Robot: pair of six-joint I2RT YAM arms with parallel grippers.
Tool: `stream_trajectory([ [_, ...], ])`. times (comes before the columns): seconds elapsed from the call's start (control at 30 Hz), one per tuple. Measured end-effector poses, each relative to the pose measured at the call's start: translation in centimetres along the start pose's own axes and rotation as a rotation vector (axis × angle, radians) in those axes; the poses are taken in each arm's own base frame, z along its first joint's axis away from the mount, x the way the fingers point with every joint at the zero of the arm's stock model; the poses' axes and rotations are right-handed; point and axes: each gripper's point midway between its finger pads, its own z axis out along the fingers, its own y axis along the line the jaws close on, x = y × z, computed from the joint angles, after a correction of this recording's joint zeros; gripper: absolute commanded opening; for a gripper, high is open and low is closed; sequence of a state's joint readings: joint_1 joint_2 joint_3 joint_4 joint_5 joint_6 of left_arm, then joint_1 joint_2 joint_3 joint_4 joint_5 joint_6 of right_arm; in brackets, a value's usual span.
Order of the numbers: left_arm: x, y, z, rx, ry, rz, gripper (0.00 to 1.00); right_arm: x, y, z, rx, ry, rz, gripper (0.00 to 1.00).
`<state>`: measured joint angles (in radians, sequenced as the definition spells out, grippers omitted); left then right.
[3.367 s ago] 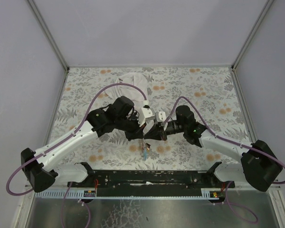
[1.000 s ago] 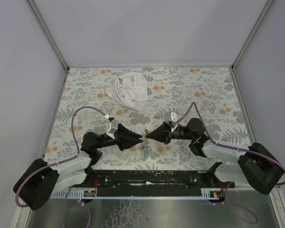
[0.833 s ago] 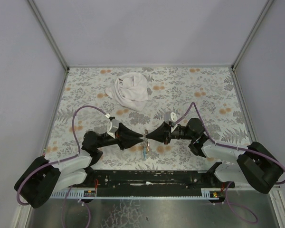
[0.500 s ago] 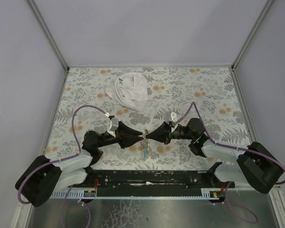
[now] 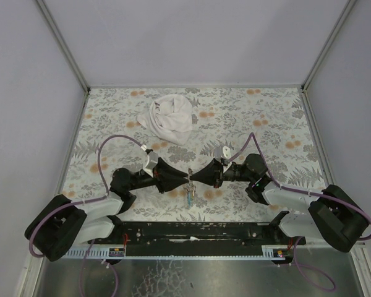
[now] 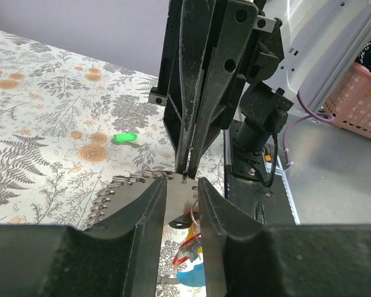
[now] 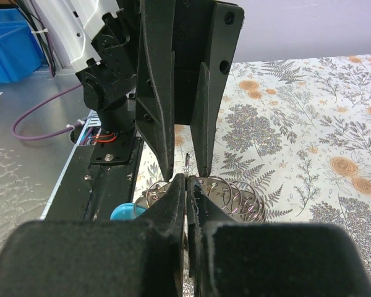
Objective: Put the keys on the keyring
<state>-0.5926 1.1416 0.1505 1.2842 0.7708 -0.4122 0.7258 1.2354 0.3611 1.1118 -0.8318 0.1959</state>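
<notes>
Top external view: where's the keyring (image 5: 188, 184)?
— Hanging between both hands, on the near side of the white cloth (image 5: 170, 119), well apart from it. Right hand (image 7: 187, 182) pressed together, pinching its thin wire; left hand (image 6: 182, 184) part-spread around ring and red key (image 6: 187, 244), grip unclear
— Handling?
— Light, stiff, slippery, I'd judge; take keys by their plastic heads. Green key (image 6: 125, 137) lies on the surface (image 6: 49, 93), cloth side
</notes>
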Motion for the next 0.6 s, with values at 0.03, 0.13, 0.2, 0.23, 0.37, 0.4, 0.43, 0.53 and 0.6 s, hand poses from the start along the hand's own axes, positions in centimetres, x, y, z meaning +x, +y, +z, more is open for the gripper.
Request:
stream_trajectory([
  [0.03, -0.03, -0.04, 0.05, 0.005, -0.001, -0.001, 0.26, -0.03, 0.00, 0.00, 0.000, -0.001, 0.000, 0.00],
  [0.13, -0.02, -0.23, 0.15, 0.020, -0.002, -0.009, 0.21, -0.01, 0.01, 0.00, 0.000, 0.000, 0.000, 0.00],
  [0.2, -0.07, -0.37, 0.20, 0.030, -0.003, -0.012, 0.17, 0.01, 0.01, 0.00, -0.001, 0.000, 0.001, 0.00],
  [0.23, -0.09, -0.42, 0.24, 0.034, -0.003, -0.013, 0.16, 0.04, 0.00, 0.01, -0.001, 0.001, 0.004, 0.00],
  [0.37, -0.13, -0.49, 0.35, 0.043, -0.001, -0.019, 0.09, 0.19, 0.07, 0.02, -0.005, 0.004, 0.012, 0.00],
  [0.4, -0.13, -0.50, 0.36, 0.044, -0.001, -0.021, 0.06, 0.19, 0.11, 0.02, -0.007, 0.005, 0.012, 0.00],
  [0.43, -0.14, -0.51, 0.36, 0.044, -0.002, -0.021, 0.02, 0.20, 0.13, 0.02, -0.008, 0.005, 0.012, 0.00],
  [0.53, -0.14, -0.59, 0.39, 0.051, 0.002, -0.020, 0.00, 0.29, 0.26, 0.01, -0.016, 0.008, 0.017, 0.00],
  [0.6, -0.12, -0.64, 0.39, 0.053, 0.004, -0.018, 0.00, 0.31, 0.26, 0.00, -0.016, 0.009, 0.020, 0.00],
])
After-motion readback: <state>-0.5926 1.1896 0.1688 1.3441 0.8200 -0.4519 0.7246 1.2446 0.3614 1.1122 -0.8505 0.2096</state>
